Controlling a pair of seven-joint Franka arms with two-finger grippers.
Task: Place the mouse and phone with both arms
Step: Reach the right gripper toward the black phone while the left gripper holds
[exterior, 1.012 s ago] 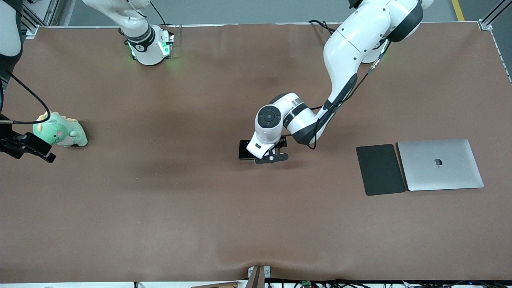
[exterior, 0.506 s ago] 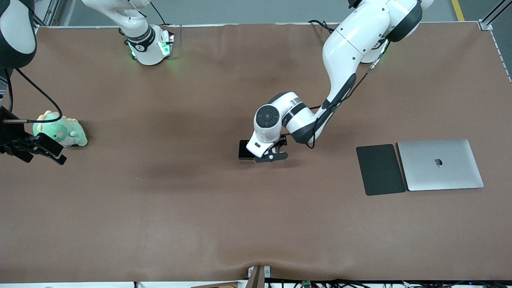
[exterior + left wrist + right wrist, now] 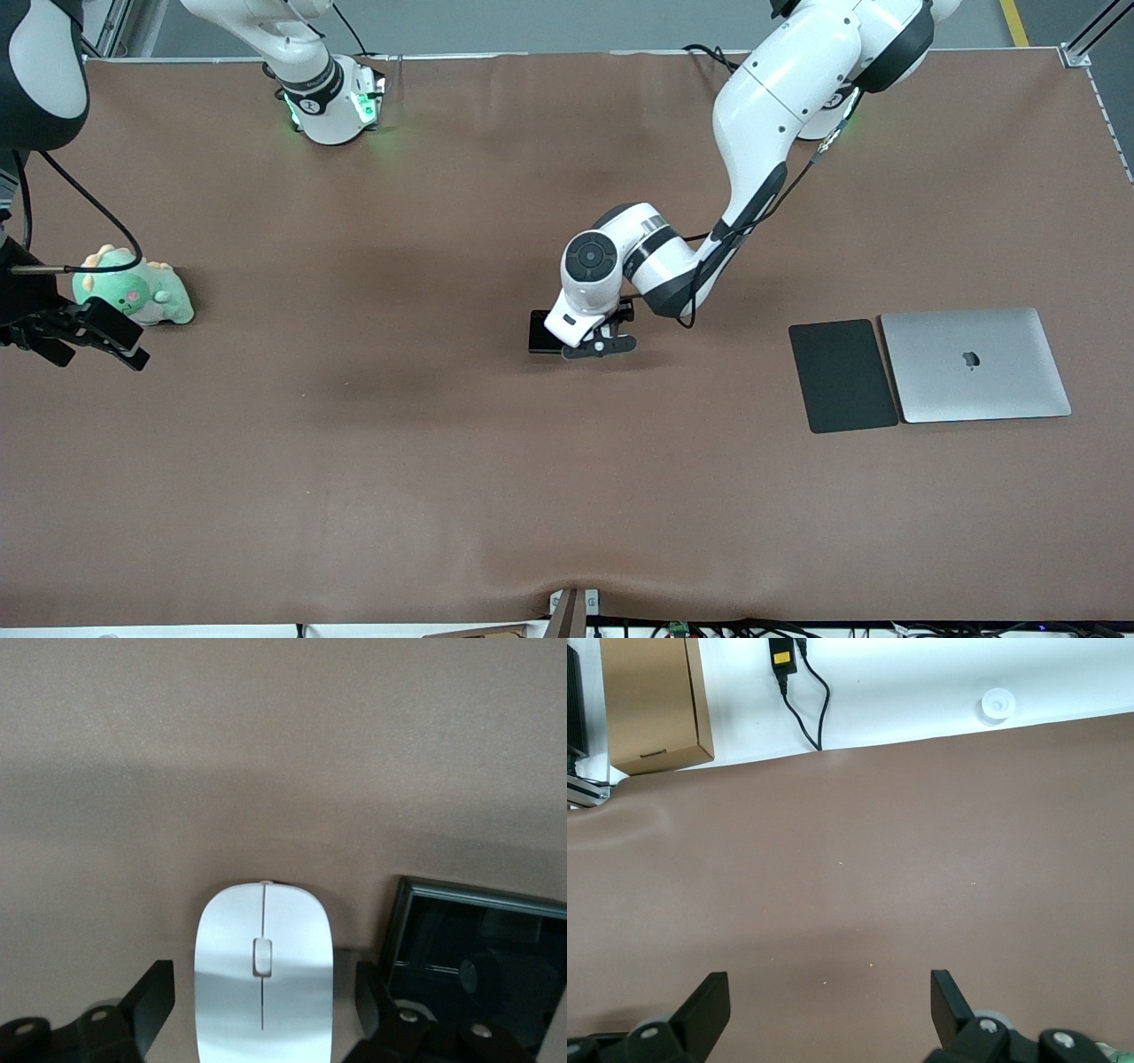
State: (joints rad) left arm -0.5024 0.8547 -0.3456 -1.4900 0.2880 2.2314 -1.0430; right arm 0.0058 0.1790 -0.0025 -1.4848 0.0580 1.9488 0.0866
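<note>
Starting at the front view's edge by the right arm's end: spot the right gripper (image 3: 93,335) waiting beside the green plush dino (image 3: 133,294), mid-height in the frame. Spread wide with nothing in it, going by the right wrist view. Nowhere near the action, so skip it for now.

Moving on to dead centre of the frame: find the left gripper (image 3: 601,344) down at the table, wrist hiding the mouse (image 3: 263,943) completely from above. Switch to the left wrist view for the real story: sits bottom centre, lying lengthwise, grey line pointing straight out between the fingers (image 3: 152,997). Straddled across its short width, spread wide, small gaps on both sides, so not gripped yet. Probably just needs a squeeze. Watch the phone (image 3: 539,331) though: lies flat just beside the mouse, one finger down in the slot between the two. Could get nudged.

Ending toward the left arm's end: dark pad (image 3: 842,376) right beside the laptop (image 3: 974,365), well apart from all that.
</note>
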